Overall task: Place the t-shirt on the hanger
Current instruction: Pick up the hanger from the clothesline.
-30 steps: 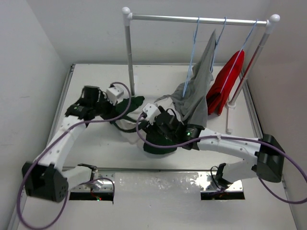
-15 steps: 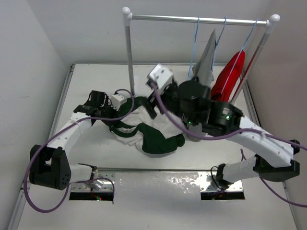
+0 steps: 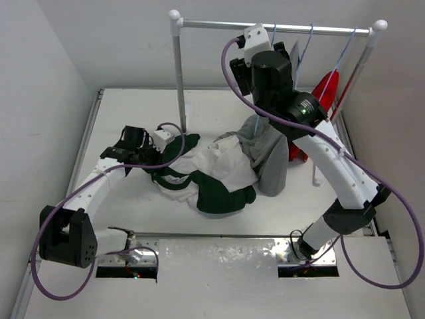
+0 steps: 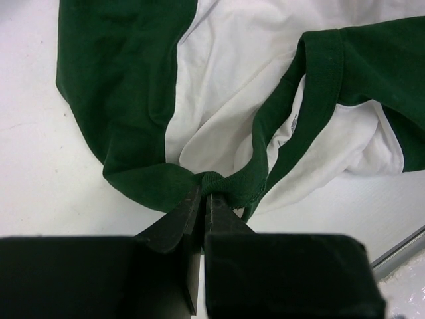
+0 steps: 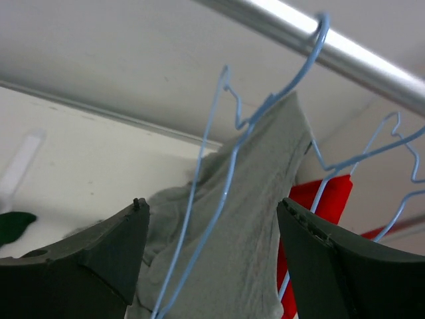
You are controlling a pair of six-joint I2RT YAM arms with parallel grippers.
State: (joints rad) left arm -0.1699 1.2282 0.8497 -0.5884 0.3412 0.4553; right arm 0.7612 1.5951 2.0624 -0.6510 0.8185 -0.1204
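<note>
- My left fingers (image 4: 202, 194) were pressed together on a green ribbed edge of the t-shirt (image 4: 219, 100), with a fold of cloth bunched right at their tips.
- The t-shirt lay crumpled on the white surface (image 3: 126, 113), its white panels facing up and dark green parts at the near and left sides.
- In the top view, the left arm reached in low from the left, and its fingers met the left edge of the heap.
- My right fingers (image 5: 211, 203) were spread wide apart and held nothing.
- They were raised high, close under the rail (image 5: 372, 56) of the rack.
- The hanger (image 5: 229, 169) hung by its hook from that rail, bare of cloth.
- In the right wrist view, its thin blue wire ran down through the gap between the two fingers. I could not tell whether either finger touched it.
- Just behind it hung the grey garment (image 5: 259, 219) on its own hanger. Its lower end draped down to the surface beside the t-shirt.
- The red garment (image 5: 325, 193) hung farther to the right on the same rail.
- The hanger and the t-shirt were well apart, one up at the rail and the other down on the surface.
</note>
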